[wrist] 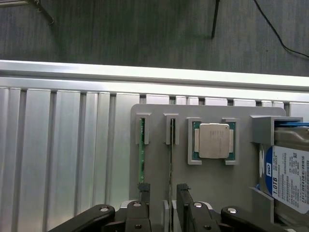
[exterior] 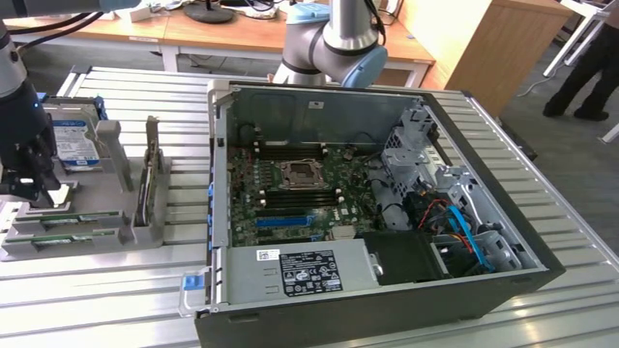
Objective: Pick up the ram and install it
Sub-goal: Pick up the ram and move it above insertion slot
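**Pick-up approach: ram not yet gripped**

The ram (wrist: 171, 150) stands on its thin edge in a slot of the gray holder (wrist: 159, 111). A twin green-edged stick (wrist: 141, 150) sits in the neighbouring slot. Your gripper (wrist: 164, 191) hangs over them, fingers spread wide, holding nothing. They straddle the ram, one finger close to the twin. I read this as the approach. A grasp calls for squaring to that narrow, stiff board while clearing the twin. Matte holder, ribbed metal table (wrist: 58, 159); open computer case (exterior: 503, 239) alongside.
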Controlling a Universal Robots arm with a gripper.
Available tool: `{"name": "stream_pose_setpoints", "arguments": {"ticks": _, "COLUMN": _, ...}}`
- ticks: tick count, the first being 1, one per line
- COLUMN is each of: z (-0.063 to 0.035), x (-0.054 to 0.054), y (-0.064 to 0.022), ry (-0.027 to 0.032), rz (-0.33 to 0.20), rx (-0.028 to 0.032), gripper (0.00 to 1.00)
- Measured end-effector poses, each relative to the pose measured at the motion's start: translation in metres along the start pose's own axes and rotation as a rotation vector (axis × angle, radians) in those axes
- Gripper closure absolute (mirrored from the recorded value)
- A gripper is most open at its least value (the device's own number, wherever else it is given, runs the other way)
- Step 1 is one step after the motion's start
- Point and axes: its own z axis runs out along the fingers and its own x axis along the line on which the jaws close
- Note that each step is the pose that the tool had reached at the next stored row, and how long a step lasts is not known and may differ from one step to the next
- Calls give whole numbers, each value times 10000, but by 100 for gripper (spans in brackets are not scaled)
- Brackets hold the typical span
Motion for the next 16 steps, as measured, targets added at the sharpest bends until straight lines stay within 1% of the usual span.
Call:
{"name": "stream_pose_setpoints", "arguments": {"ticks": 11, "z": -2, "x": 123, "y": 22, "ry": 0, "rz": 0, "rx": 0, "gripper": 64}}
{"name": "stream_pose_setpoints", "arguments": {"ticks": 16, "z": -2, "x": 141, "y": 26, "ry": 0, "rz": 1, "rx": -1, "gripper": 64}}
